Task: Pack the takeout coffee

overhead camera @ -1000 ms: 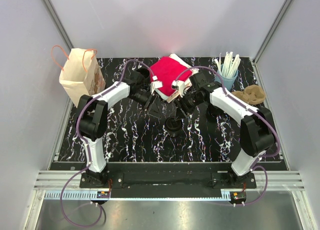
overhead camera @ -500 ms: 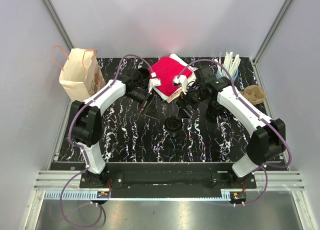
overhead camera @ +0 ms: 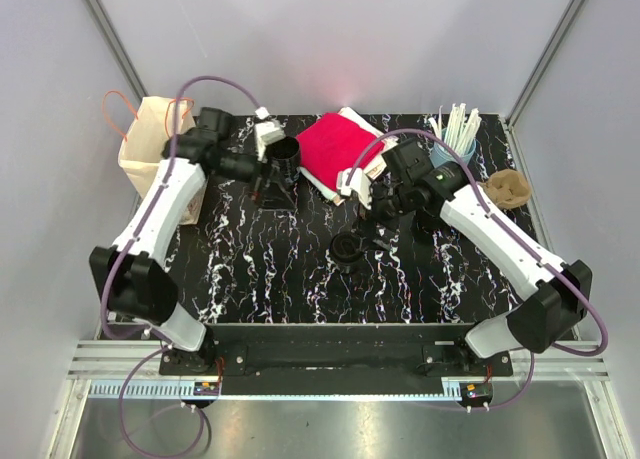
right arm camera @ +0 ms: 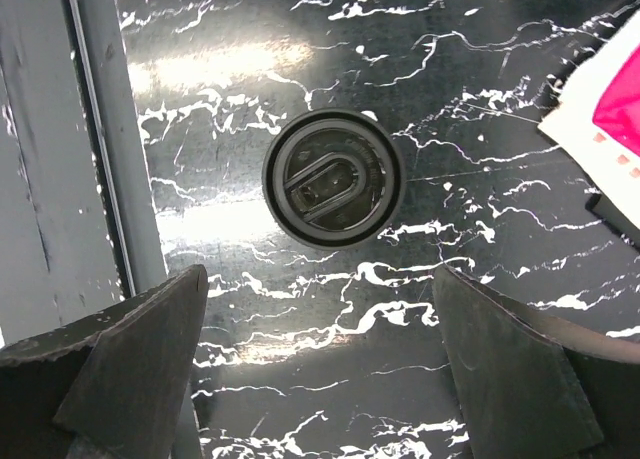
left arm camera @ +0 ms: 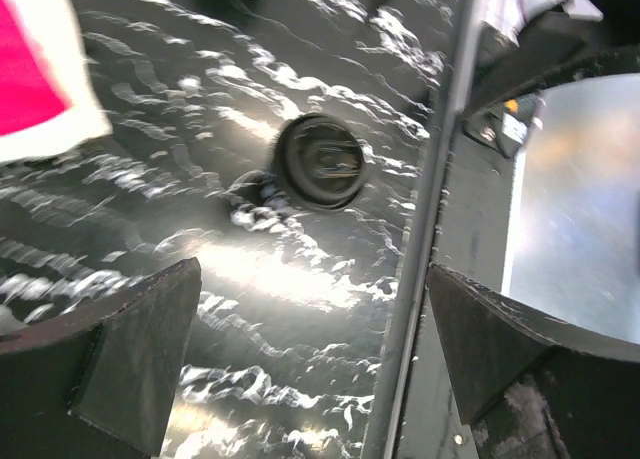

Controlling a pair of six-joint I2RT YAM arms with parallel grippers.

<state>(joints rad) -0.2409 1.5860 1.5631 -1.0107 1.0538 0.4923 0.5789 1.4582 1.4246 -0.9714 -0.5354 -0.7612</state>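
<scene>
Centre of the top view: black coffee cup (overhead camera: 348,249) stands upright on the marbled table (overhead camera: 250,269), lid (right arm camera: 333,178) on, nothing gripping it. Just above and right of it hangs the right gripper (overhead camera: 368,219), fingers (right arm camera: 130,369) spread wide, empty. Its wrist view looks straight down on the lid, ahead of the gap between the fingers. Upper left of centre: left gripper (overhead camera: 272,191), well apart from the cup, fingers wide too, holding nothing. Upper left corner: paper bag (overhead camera: 155,149), upright, well apart from the cup. Top centre: red napkin (overhead camera: 335,147). Upper right: blue cup of straws (overhead camera: 455,144).
</scene>
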